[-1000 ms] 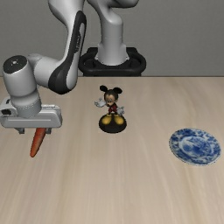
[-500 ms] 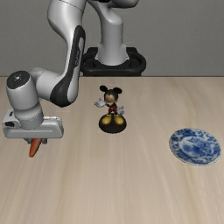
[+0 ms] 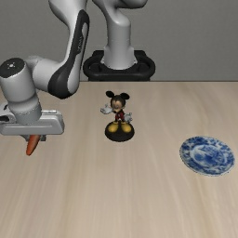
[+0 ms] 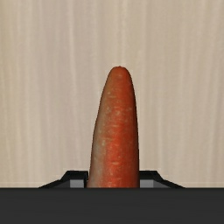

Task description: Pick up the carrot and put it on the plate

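Above the wooden table (image 3: 112, 204) your gripper (image 3: 33, 138) clamps the carrot (image 3: 33, 147); carry it high toward three o'clock to the plate (image 3: 206, 154), avoiding the Mickey Mouse figurine (image 3: 118, 116).

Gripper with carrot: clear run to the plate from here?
Probably yes. Gripper holds the carrot at the exterior view's left; the plate lies open at that view's right. Only the figurine stands near the straight line, so lift over it or pass in front.
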{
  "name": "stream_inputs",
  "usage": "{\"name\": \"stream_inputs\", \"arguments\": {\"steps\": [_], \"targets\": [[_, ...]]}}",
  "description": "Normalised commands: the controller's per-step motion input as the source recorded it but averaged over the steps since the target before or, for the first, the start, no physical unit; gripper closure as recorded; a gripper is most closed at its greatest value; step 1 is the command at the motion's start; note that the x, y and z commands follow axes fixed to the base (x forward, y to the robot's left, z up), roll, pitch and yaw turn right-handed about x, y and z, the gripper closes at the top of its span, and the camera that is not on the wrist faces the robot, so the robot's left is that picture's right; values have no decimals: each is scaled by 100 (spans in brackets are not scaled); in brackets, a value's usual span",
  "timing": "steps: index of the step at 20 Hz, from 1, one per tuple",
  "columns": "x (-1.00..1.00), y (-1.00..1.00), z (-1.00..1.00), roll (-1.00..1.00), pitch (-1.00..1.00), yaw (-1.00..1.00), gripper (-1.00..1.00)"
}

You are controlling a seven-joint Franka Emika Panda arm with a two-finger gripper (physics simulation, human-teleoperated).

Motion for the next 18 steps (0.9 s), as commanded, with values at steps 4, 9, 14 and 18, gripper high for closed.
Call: {"name": "stream_inputs", "arguments": {"steps": [4,9,14,18], "targets": [[0,0,100,0,0,0,100],[100,0,0,0,0,0,100],[60,40,0,0,0,0,100],[0,100,0,0,0,0,100]]}}
